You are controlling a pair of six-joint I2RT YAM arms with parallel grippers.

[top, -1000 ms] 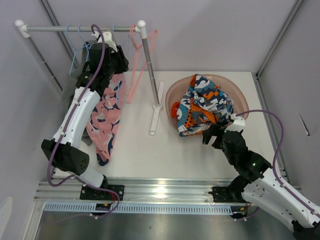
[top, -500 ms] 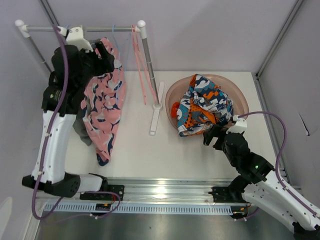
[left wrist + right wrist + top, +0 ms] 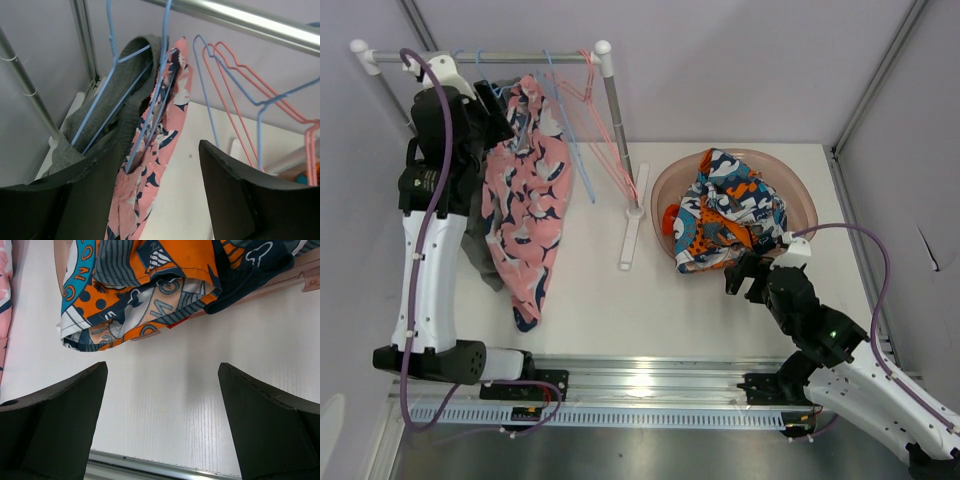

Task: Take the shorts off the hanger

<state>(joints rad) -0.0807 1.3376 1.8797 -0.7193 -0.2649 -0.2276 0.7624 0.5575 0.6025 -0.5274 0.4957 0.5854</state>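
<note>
Pink patterned shorts [image 3: 528, 195] hang from a blue hanger [image 3: 150, 95] on the rack's rail [image 3: 485, 57], at its left end. A grey garment [image 3: 116, 102] hangs on another blue hanger just behind them. My left gripper [image 3: 503, 108] is up beside the top of the shorts. In the left wrist view it [image 3: 160, 150] is open, with the shorts [image 3: 150, 170] hanging between the fingers close to the left finger [image 3: 95, 185]. My right gripper [image 3: 745, 275] stands open and empty over the table, in front of the basin.
Empty pink hangers [image 3: 610, 150] and an empty blue hanger [image 3: 570, 140] dangle tilted from the rail near the rack's post [image 3: 617, 130]. A pink basin [image 3: 665, 190] at the right holds a pile of colourful clothes [image 3: 730, 210]. The rack's white foot [image 3: 632, 235] lies mid-table.
My left arm has lifted and swung left, away from the hanger's top, and its jaws have opened wider. The shorts and the empty hangers have swung. The right arm has stayed put.
</note>
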